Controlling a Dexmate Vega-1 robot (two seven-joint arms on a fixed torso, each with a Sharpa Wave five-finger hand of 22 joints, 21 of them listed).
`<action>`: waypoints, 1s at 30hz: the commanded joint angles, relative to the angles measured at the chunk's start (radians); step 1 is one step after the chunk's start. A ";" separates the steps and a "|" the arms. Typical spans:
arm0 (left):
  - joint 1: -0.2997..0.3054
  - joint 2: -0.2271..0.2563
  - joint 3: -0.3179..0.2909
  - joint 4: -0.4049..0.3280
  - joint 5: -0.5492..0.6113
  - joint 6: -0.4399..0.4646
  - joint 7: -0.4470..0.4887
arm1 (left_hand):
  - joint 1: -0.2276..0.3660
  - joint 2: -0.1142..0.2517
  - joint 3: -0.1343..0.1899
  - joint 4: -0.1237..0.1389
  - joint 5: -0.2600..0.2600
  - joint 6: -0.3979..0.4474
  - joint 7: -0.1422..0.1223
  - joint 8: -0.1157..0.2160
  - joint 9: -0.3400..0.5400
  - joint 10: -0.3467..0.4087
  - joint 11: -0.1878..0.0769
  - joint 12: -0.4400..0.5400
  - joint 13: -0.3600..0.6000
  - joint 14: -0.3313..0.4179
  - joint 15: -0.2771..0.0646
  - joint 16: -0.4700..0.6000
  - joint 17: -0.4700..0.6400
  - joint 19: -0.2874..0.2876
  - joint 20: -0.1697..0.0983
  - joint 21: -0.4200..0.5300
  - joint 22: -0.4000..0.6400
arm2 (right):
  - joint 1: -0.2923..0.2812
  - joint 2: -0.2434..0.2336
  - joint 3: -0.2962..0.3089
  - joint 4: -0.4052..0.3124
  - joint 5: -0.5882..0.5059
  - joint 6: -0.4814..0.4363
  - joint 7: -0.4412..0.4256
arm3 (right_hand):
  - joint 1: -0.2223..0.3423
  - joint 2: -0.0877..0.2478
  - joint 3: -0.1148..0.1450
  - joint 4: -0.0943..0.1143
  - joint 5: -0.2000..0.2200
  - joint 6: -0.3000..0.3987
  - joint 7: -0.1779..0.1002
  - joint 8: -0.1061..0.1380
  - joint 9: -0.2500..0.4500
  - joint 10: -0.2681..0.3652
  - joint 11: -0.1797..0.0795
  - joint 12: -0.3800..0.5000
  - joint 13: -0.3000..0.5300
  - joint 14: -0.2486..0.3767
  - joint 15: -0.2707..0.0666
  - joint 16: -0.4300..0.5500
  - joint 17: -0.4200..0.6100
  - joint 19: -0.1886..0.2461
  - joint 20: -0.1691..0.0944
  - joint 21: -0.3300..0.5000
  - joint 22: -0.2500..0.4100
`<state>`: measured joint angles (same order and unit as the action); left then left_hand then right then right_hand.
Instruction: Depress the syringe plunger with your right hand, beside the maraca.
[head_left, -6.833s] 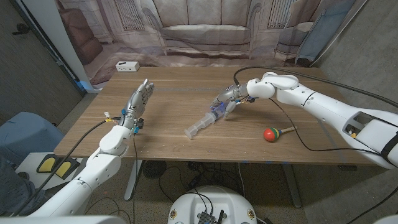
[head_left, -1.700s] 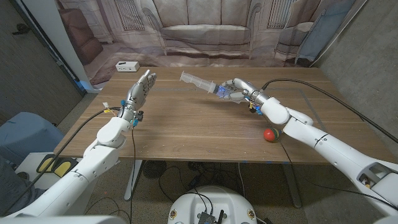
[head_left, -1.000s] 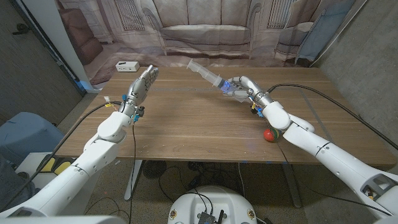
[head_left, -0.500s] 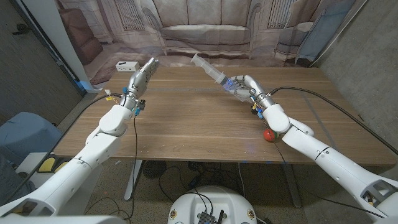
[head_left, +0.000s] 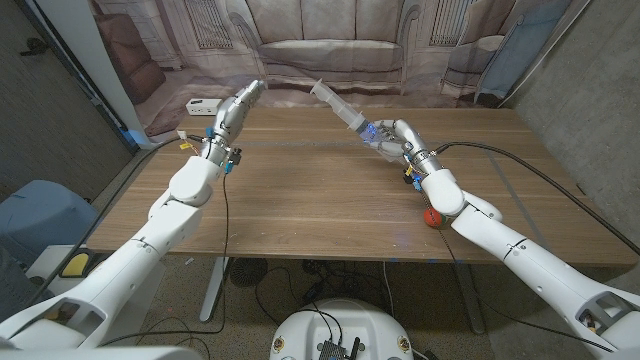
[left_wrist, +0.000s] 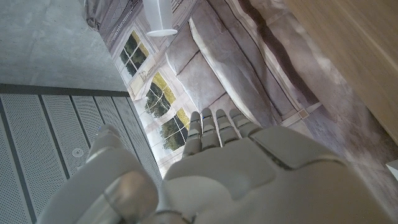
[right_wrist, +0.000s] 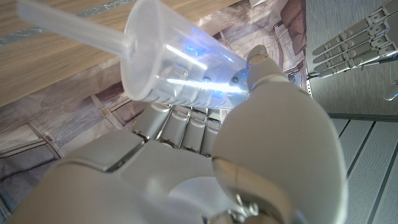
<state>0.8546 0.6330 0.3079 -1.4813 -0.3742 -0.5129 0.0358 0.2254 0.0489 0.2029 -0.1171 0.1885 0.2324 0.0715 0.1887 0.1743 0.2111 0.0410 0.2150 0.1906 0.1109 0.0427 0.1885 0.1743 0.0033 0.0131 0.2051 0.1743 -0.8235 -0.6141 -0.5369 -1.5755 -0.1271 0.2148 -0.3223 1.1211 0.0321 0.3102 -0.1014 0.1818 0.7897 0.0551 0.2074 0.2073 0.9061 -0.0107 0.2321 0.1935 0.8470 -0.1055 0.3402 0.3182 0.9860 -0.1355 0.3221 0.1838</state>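
Note:
My right hand (head_left: 392, 138) holds a clear plastic syringe (head_left: 341, 111) up above the far middle of the table, its plunger end slanting up and away to the left. In the right wrist view the fingers wrap the syringe barrel (right_wrist: 180, 65) and the thumb (right_wrist: 280, 149) lies over it. A red and green maraca (head_left: 432, 216) lies on the table near the front right, partly hidden by my right forearm. My left hand (head_left: 238, 110) is raised over the table's far left corner, fingers straight and together, holding nothing; its palm (left_wrist: 236, 168) shows in the left wrist view.
A white power strip (head_left: 200, 106) lies at the table's far left edge. A printed backdrop of a sofa (head_left: 320, 50) hangs behind the table. Cables (head_left: 520, 170) run across the right side of the wooden table (head_left: 300, 200).
My right hand has lifted the syringe off the table and swung it up toward the far middle, plunger end now pointing up and left. My left hand has risen and moved farther out.

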 joint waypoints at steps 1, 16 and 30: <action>-0.073 -0.023 0.037 0.053 0.023 -0.029 -0.041 | 0.006 0.000 0.004 -0.004 -0.001 0.006 0.001 0.003 0.004 0.008 0.002 0.008 0.003 0.008 0.002 0.005 0.003 0.003 0.009 -0.002 0.003 | 0.003 0.000 -0.001 -0.014 0.000 -0.004 0.005 | -0.021 0.157 0.108 0.101 0.004 0.115 -0.103 0.007 0.004 0.011 -0.001 -0.001 0.002 0.009 -0.047 -0.001 0.007 0.009 0.002 0.007 0.004; -0.149 -0.050 0.085 0.115 0.015 -0.048 -0.115 | 0.007 -0.001 0.003 -0.005 -0.002 0.016 0.009 0.005 0.004 0.014 0.010 0.007 0.003 0.016 0.010 0.004 0.003 0.018 -0.015 0.001 0.003 | 0.014 0.003 -0.010 -0.025 0.002 -0.026 0.025 | -0.025 0.156 0.109 0.103 0.003 0.115 -0.106 0.006 0.006 0.014 -0.005 -0.007 0.003 0.007 -0.046 -0.004 0.014 0.006 0.003 0.010 0.004; -0.192 -0.072 0.128 0.152 0.001 -0.059 -0.190 | 0.008 -0.002 0.002 -0.005 -0.002 0.015 0.006 0.002 0.004 0.014 0.010 0.005 0.003 0.015 0.006 0.001 0.003 0.014 -0.006 -0.003 0.003 | 0.013 0.007 -0.012 -0.028 0.017 -0.033 0.033 | -0.021 0.156 0.111 0.099 0.002 0.119 -0.101 0.007 0.008 0.014 0.002 -0.011 0.005 0.008 -0.043 -0.004 0.024 0.001 0.005 0.011 0.004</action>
<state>0.6986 0.5780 0.4056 -1.3598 -0.3654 -0.5579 -0.0932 0.2254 0.0488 0.2030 -0.1171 0.1886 0.2394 0.0786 0.1887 0.1744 0.2217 0.0517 0.2188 0.1908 0.1216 0.0535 0.1885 0.1744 0.0144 0.0053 0.2052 0.1743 -0.8103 -0.6092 -0.5461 -1.5965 -0.1173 0.1896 -0.2942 1.1211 0.0321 0.3121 -0.1033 0.1785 0.7899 0.0552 0.2114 0.2122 0.9145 -0.0088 0.2207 0.1928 0.8468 -0.1051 0.3365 0.3369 0.9857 -0.1351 0.3293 0.1838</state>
